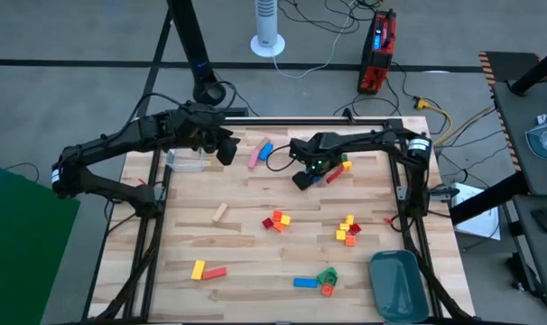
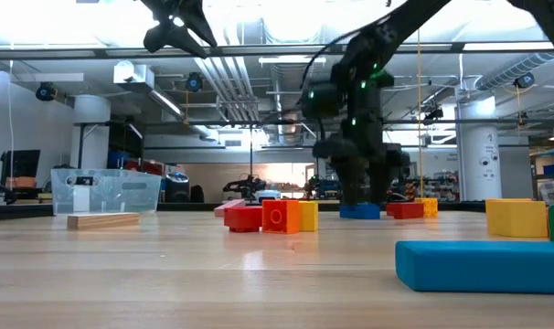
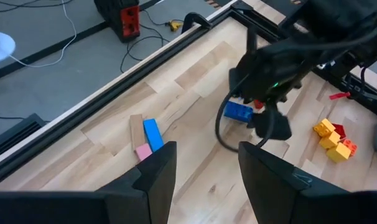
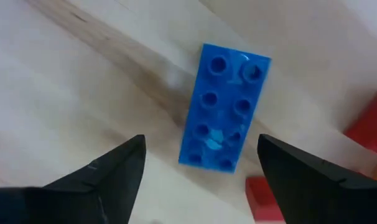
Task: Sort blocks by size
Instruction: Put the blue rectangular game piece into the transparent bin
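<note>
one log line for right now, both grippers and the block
right gripper: open above blue block | block: flat on table | left gripper: open, empty, near clear box

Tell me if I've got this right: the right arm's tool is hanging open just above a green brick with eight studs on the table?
Not quite: the brick is blue, not green, as the right wrist view shows. The rest holds: the right tool hangs open above that eight-stud brick on the table.

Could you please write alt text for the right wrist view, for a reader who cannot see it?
A blue brick with eight studs lies flat on the pale wooden table, just ahead of the right gripper, whose two dark fingers stand open either side of it. Parts of red bricks show at the edge.
</note>
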{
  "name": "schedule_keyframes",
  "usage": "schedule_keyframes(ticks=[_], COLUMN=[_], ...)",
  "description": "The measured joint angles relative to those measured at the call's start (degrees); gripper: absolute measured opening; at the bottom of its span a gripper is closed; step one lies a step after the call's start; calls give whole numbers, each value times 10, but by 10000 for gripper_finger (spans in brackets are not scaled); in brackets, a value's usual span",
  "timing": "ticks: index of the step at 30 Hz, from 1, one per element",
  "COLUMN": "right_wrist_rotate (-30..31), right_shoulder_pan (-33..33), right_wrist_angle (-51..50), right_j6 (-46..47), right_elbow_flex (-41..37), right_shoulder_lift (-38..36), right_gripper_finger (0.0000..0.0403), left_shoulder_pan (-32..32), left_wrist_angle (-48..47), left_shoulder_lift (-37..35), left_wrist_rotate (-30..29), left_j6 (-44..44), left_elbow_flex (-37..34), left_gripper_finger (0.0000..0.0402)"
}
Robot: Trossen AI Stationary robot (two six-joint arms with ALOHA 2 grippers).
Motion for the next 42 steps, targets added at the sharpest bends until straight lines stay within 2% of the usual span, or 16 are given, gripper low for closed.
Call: schedule_keyframes(ticks=[4, 7, 15, 20, 22, 25, 29, 32, 36, 42], right_wrist_rotate=[2, 0, -4, -20, -54, -120, -255, -367, -472, -589], right_shoulder_pan=[1, 3, 7, 2, -3, -13, -28, -28, -28, -28], right_wrist_angle=[11, 8, 14, 9, 0, 9, 30, 51, 79, 78], right_j6=[-10, -10, -3, -33, -48, -80, -165, -216, -228, -241], right_elbow_flex=[4, 7, 6, 4, 5, 7, 7, 7, 8, 8], right_shoulder_lift=[31, 41, 27, -4, -37, -94, -169, -213, -239, -239], right_gripper_finger=[294, 267, 129, 132, 132, 132, 132, 132, 132, 132], left_shoulder_pan=[0, 0, 0, 0, 0, -1, -12, -28, -61, -107], left_wrist_angle=[0, 6, 35, 43, 50, 63, 103, 127, 172, 270], left_shoulder_lift=[0, 0, 0, 2, 2, 2, 10, 26, 57, 104], left_wrist_rotate=[0, -1, -1, -1, 6, 58, 143, 182, 200, 206], left_j6=[9, 15, 50, 44, 22, 21, 89, 157, 253, 287], left_elbow_flex=[0, 0, 0, 0, 0, 0, 0, 0, 0, 0], left_gripper_finger=[160, 160, 160, 160, 160, 160, 160, 160, 160, 160])
